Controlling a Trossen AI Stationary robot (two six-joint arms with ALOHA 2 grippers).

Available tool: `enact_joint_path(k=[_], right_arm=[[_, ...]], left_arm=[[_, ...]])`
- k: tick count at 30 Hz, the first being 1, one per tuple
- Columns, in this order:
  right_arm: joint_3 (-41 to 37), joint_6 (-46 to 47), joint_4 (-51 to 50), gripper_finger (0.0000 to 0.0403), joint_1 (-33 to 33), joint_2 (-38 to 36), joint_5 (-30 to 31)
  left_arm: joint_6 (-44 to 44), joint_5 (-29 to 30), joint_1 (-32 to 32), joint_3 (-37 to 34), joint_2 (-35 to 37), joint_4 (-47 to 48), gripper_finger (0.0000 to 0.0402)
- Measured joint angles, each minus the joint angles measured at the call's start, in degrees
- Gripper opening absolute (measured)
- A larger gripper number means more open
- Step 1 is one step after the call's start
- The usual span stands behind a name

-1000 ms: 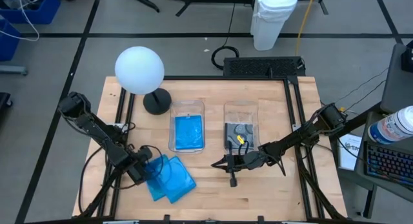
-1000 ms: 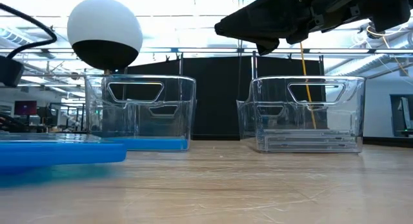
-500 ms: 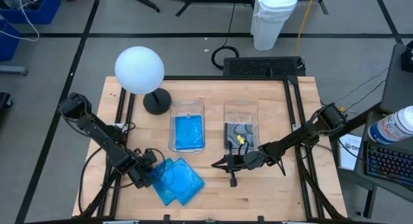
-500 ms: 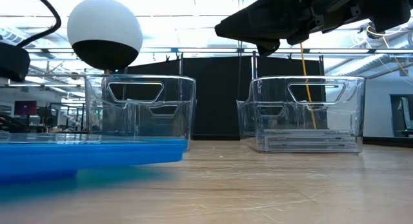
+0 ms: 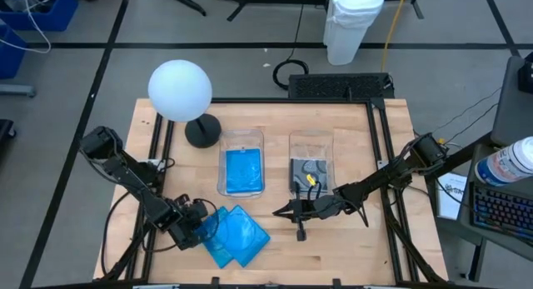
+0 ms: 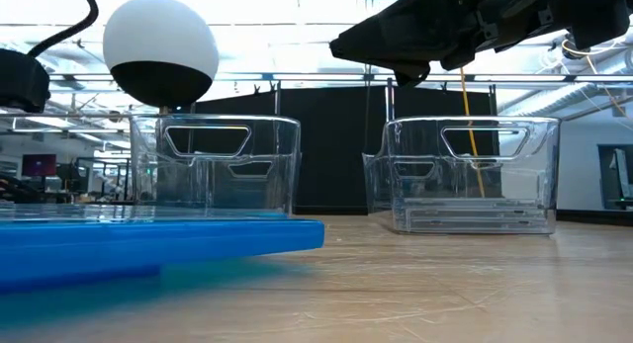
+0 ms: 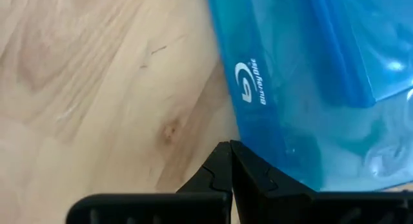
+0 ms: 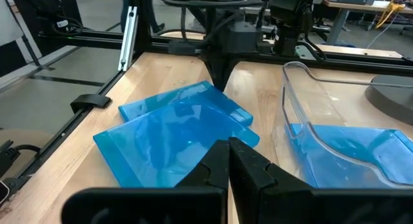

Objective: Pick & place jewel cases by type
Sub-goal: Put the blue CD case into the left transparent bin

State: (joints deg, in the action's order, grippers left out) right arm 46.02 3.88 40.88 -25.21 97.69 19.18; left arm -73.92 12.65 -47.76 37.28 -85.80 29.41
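Two bright blue jewel cases (image 5: 236, 236) lie overlapped flat on the wooden table, near its front edge, left of centre. In the low view they are a blue slab (image 6: 148, 239). My left gripper (image 5: 196, 227) is shut, points steeply down and stands at their left side. My right gripper (image 5: 287, 212) is shut and empty. It hangs level above the table to the cases' right, pointing at them (image 8: 174, 127). More blue cases lie in the left clear bin (image 5: 242, 147). Clear cases with dark inserts lie in the right bin (image 5: 311, 147). My left gripper has its shut fingertips (image 7: 230, 153) against the left edge (image 7: 233, 130) of the blue case that bears a white logo, pushing it sideways. The fingers come from above, slanting down. Both cases stay flat on the table, one partly on the other.
A lamp with a white globe (image 5: 179, 91) and a black round base (image 5: 202, 131) stands at the far left. Black rails (image 5: 158, 156) run along the table's sides. Bare wood (image 5: 333, 247) lies in front of the bins and to the right of the cases.
My left gripper, still shut, has moved toward the table's right and near edges and tipped more steeply down. It pushed the two blue cases, which slid flat along the table to the right and turned a little. My right arm kept still.
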Motion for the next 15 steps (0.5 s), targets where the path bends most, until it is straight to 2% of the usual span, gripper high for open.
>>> enact_joint_path(k=[6, 12, 15], right_arm=[[0.0, -0.1, 0.3, 0.0000, 0.0, 0.0, 0.0], [0.0, 0.0, 0.5, 0.0000, -0.4, 0.0, -4.1], [1.1, 1.6, -1.1, 0.0000, -1.8, 0.0, -4.4]], left_arm=[[4.7, 0.1, -0.3, 3.5, -0.1, 6.4, 0.0005], [7.5, 6.4, -1.7, 5.6, 0.0, 14.4, 0.0005], [8.3, 11.4, -2.7, 7.8, 0.0, 18.4, 0.0005]])
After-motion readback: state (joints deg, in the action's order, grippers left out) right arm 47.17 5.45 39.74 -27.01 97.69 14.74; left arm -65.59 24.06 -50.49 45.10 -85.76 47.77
